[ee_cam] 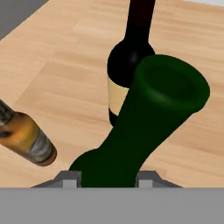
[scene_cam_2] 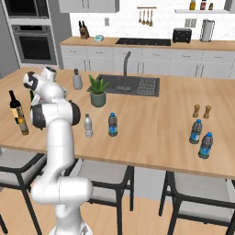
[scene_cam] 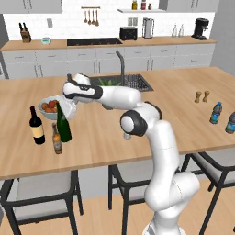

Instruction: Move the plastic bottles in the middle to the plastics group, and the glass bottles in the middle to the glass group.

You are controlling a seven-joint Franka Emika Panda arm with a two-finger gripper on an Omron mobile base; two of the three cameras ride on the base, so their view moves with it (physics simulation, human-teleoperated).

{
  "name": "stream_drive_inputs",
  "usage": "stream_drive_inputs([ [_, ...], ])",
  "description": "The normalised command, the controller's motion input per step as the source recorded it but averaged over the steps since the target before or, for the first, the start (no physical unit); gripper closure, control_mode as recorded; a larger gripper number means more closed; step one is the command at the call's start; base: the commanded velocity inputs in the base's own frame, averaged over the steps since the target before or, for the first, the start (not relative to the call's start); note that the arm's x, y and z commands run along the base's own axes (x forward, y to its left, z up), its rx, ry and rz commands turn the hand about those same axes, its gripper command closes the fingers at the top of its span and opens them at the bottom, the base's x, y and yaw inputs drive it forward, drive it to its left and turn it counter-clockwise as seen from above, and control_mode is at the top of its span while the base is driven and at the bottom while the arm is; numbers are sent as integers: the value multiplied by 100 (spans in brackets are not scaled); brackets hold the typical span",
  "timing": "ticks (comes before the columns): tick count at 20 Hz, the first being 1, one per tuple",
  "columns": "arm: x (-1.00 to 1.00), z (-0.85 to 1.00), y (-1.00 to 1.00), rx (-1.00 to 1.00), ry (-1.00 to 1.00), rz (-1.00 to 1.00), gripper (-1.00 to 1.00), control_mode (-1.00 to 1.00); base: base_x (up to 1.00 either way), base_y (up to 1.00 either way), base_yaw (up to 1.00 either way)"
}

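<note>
Between pincer fingertips, hand view reveals green bottle.

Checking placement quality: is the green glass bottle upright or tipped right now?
Tipped. In the left base view the green glass bottle leans on the counter beside the brown bottle, neck slanted, with the gripper shut on it.

I see a long wooden island counter with a sink set in it. On it stand the black wine bottle, small brown bottle, green bottle, fruit bowl, potted plant, clear bottle, blue-labelled bottle, two shakers and two more blue bottles
</note>
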Motion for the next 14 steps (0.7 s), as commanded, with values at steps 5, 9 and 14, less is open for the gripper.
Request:
stream_drive_inputs([
  [5,0,0,0,0,0,0,-100,-100,0,0,0],
  [9,0,0,0,0,0,0,-100,-100,0,0,0],
  [14,0,-12,0,0,-3,0,-100,-100,0,0,0],
])
